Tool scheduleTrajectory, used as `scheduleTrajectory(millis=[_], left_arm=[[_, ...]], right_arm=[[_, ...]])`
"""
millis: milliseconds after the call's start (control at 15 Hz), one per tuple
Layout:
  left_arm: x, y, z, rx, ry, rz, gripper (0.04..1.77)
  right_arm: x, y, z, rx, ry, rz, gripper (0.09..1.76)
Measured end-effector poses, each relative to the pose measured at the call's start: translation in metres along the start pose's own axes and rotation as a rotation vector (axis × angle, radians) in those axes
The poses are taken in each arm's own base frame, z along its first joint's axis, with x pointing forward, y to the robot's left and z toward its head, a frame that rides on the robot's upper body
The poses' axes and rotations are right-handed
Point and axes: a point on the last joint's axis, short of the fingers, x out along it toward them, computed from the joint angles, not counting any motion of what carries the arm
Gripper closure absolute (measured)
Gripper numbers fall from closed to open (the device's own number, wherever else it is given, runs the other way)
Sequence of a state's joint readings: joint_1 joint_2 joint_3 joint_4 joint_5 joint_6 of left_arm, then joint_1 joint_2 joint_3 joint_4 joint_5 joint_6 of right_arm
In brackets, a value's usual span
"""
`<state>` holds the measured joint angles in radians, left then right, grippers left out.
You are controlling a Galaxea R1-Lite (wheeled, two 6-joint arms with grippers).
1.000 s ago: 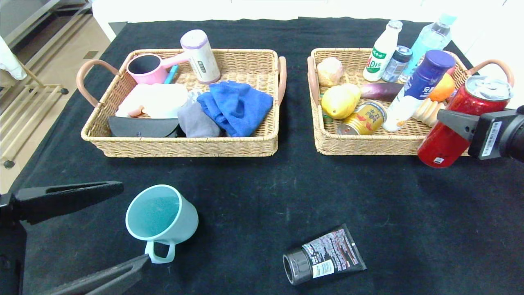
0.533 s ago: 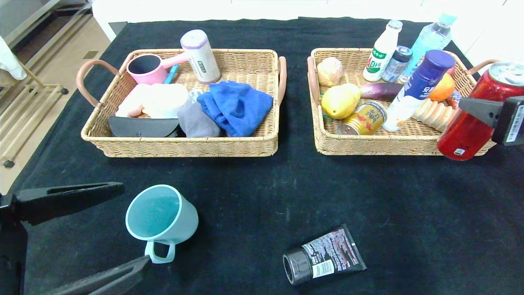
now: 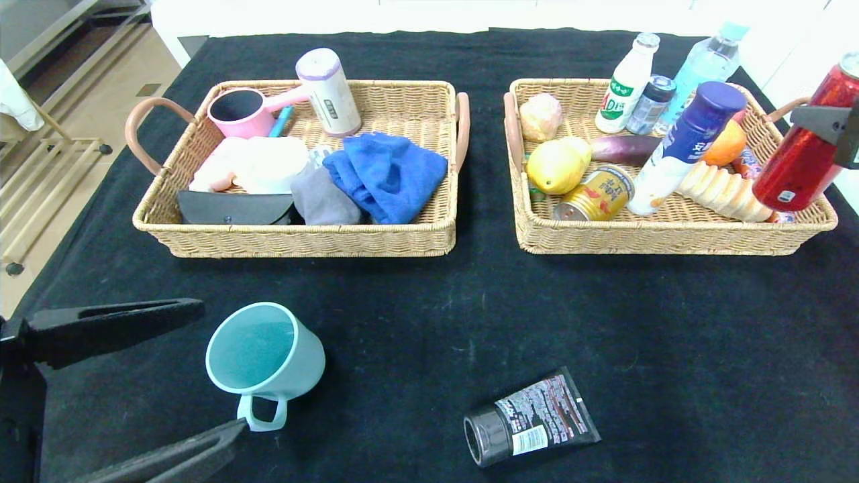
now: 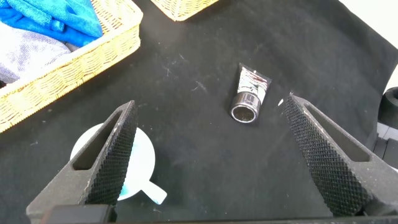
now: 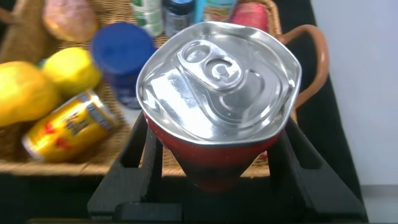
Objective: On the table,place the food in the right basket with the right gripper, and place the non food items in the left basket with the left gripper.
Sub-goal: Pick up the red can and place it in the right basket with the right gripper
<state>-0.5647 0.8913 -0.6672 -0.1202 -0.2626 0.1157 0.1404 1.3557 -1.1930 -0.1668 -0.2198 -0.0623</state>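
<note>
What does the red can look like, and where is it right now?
The red can is shiny red metal with a silver top and a pull tab that has not been opened. Its sides look a bit squeezed in. The right gripper holds it with its black jaws shut on the can's sides. It is tilted, lifted in the air over the right end of the right basket, above the food lying there. A small white label shows near its bottom.

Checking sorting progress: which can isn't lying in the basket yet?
The red can, gripped by the right claw above the right basket; the yellow can already lies inside.
</note>
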Motion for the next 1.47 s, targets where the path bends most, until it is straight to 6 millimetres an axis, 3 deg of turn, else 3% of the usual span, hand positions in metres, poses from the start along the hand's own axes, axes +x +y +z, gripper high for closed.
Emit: scheduleTrajectory(millis=[533, 733, 1067, 1467], left_arm=[[0.001, 0.000, -0.001, -0.001, 0.003, 0.000, 0.09], [0.002, 0.000, -0.002, -0.001, 0.006, -0.001, 0.09], [0.002, 0.000, -0.001, -0.001, 0.004, -0.001, 0.09], [0.003, 0.000, -0.002, -0.003, 0.011, -0.001, 0.09]], right_arm=[[0.071, -0.012, -0.001, 0.044, -0.059, -0.074, 0.84], [0.089, -0.015, -0.004, 0.068, -0.053, -0.090, 0.84], [0.101, -0.015, -0.011, 0.072, -0.034, -0.094, 0.84], [0.103, -0.015, -0.013, 0.072, -0.027, -0.095, 0.48]])
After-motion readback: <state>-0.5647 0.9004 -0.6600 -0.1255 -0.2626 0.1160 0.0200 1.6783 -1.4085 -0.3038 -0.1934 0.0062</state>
